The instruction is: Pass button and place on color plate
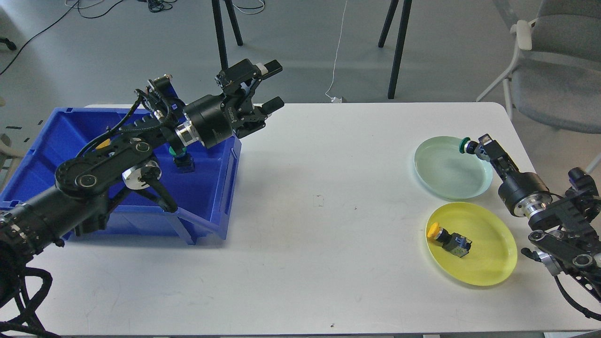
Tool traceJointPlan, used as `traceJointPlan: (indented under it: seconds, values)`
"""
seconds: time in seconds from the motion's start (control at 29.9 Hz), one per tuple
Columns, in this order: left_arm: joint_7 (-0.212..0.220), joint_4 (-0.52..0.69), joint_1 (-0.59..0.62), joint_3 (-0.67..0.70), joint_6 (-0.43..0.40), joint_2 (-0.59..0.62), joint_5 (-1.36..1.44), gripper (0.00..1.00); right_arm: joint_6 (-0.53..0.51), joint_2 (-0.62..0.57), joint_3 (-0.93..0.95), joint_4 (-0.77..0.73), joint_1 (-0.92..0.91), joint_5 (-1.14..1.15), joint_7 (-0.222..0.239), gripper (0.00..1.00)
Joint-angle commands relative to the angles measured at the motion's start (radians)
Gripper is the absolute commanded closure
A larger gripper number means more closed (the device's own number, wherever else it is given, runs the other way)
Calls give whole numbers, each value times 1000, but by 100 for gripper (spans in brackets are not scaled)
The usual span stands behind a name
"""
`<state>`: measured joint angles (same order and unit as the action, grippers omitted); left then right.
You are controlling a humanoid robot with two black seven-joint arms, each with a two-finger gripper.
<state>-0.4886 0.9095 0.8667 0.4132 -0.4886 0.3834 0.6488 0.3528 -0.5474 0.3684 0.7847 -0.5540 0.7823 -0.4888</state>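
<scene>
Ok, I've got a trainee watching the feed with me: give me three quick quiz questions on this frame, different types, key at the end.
1. True or false: the yellow button lies in the yellow plate.
2. The right gripper holds the green button over: A) the blue bin B) the green plate C) bare table.
3. Fill in: the left gripper's jaws are ____.

Key: 1 true. 2 B, at its far-right rim. 3 open, holding nothing.
</scene>
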Motion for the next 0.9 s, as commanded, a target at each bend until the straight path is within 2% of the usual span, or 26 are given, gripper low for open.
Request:
traceJointPlan:
  seconds: [0.0,0.2,0.27,0.37,0.47,0.57,0.73,0.87]
  values:
    - [0,0,-1,-1,0,0,-9,2,0,9,1,-8,-1,-1,0,30]
    - [0,-1,-1,-1,0,-1,-23,2,1,7,27,22,-13,-17,0,13]
    - [0,0,-3,1,0,-1,-23,2,-9,-6,90,91,-17,-27,0,6]
    - [0,-8,-12,35,0,-1,-56,2,-58,-26,219,253,-9,-133,0,4]
    - [0,-20,-47,148,0,25,-164,2,-205,-58,308,424,-12,-289,0,4]
    - [0,-20,-75,286,0,77,-263,2,-407,-53,415,524,-14,-450,0,3]
    - [0,-20,-116,364,0,121,-346,2,-818,-29,440,503,-33,-661,0,1]
    - [0,-20,-150,365,0,118,-350,2,-842,16,445,403,-30,-690,0,1]
